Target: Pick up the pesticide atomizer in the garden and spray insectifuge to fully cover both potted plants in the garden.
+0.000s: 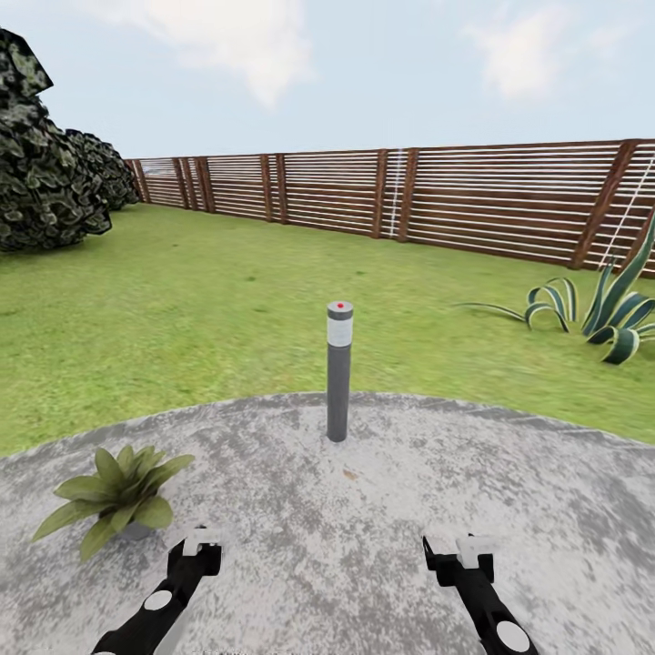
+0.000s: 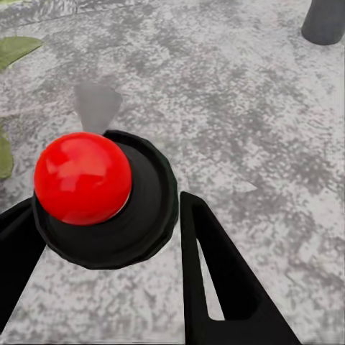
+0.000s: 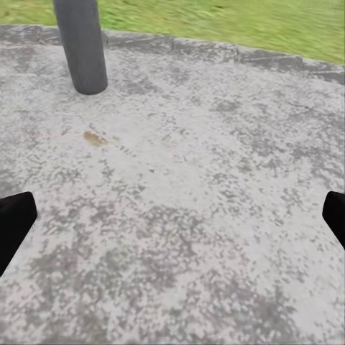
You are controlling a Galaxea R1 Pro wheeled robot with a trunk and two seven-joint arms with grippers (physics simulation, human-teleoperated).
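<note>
In the left wrist view a pesticide atomizer (image 2: 144, 208) shows as a round black cap with a glossy red ball on top. It sits between the two black fingers of my left gripper (image 2: 105, 208), which is shut on it. In the head view the left gripper (image 1: 202, 542) hangs low over the grey paving, just right of a potted plant (image 1: 118, 496), a low green rosette in a small grey pot. Its leaf tips (image 2: 14, 50) reach into the left wrist view. My right gripper (image 1: 459, 546) (image 3: 172, 215) is open above bare paving with nothing between its fingers.
A dark grey bollard light (image 1: 338, 373) (image 3: 83, 43) stands upright mid-paving, ahead of both grippers. Lawn (image 1: 227, 291) lies beyond, closed off by a brown slat fence (image 1: 455, 196). A big dark bush (image 1: 45, 173) is far left and a striped spiky plant (image 1: 614, 314) far right.
</note>
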